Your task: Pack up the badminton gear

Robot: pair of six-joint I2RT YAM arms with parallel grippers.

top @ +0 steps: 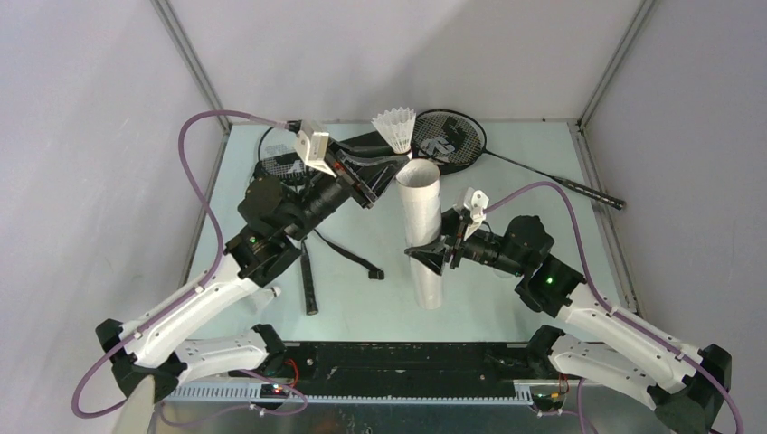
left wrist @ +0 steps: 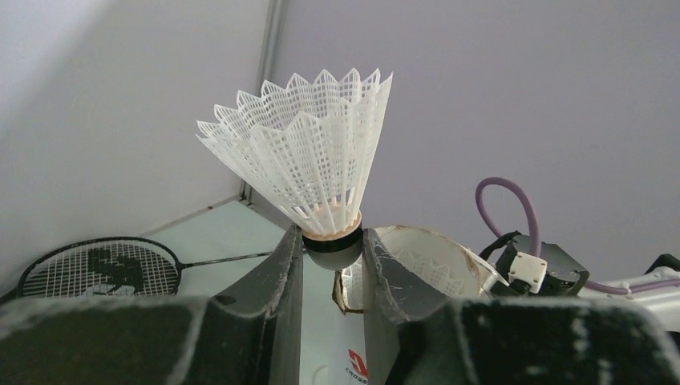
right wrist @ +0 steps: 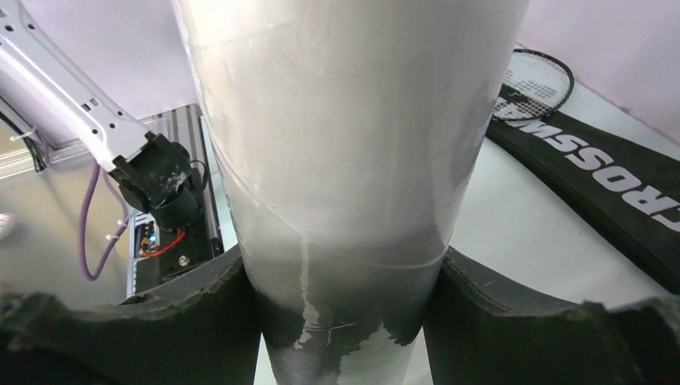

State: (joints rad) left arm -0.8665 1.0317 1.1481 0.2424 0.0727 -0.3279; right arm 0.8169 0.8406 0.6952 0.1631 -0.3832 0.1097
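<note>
- white shuttlecock, net-like skirt up and dark cork down, pinched at the cork between the fingers of the left gripper
- jaws there only narrowly apart, closed on that cork and nothing else
- hangs in the air just beside the open mouth of the white tube and slightly above it, not inside
- tube clamped around its lower part by the right gripper, jaws spread fairly wide and pressed against both sides of the wall
- stands tilted near the middle of the table, mouth toward the far side; bottom end touching the table or lifted off it: cannot tell
- carries a red logo on the wall, seen from the left wrist, with a bit of white mesh showing inside the mouth
- black "crossway" racket bag flat on the table beyond the tube, lettering face up
- one racket flat at the far side, head at the bag's end, handle reaching toward the far right edge
- second racket at the far left, head partly hidden under the left arm
- black strap loose on the table between the two arms
</note>
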